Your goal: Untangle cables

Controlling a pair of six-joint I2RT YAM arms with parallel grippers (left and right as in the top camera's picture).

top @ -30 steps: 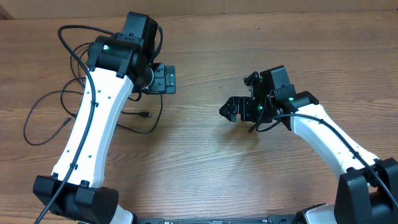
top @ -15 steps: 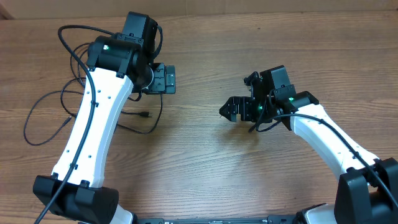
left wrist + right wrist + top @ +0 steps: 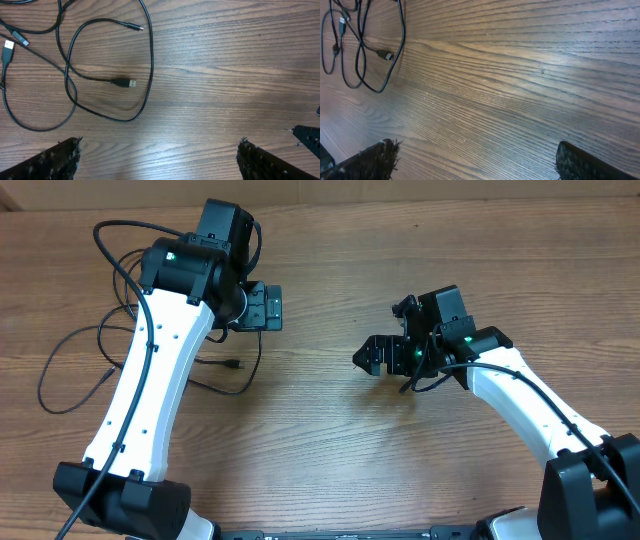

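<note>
Overhead shows nothing has shifted: your left claw (image 3: 270, 307) and right claw (image 3: 385, 333) hang wide and empty. The cables (image 3: 120, 81) lie looped on the bench (image 3: 320, 440) by the left arm, so untangling hasn't begun.

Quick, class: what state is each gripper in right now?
The left gripper is open, holding nothing.
The right gripper is open, holding nothing.
</note>
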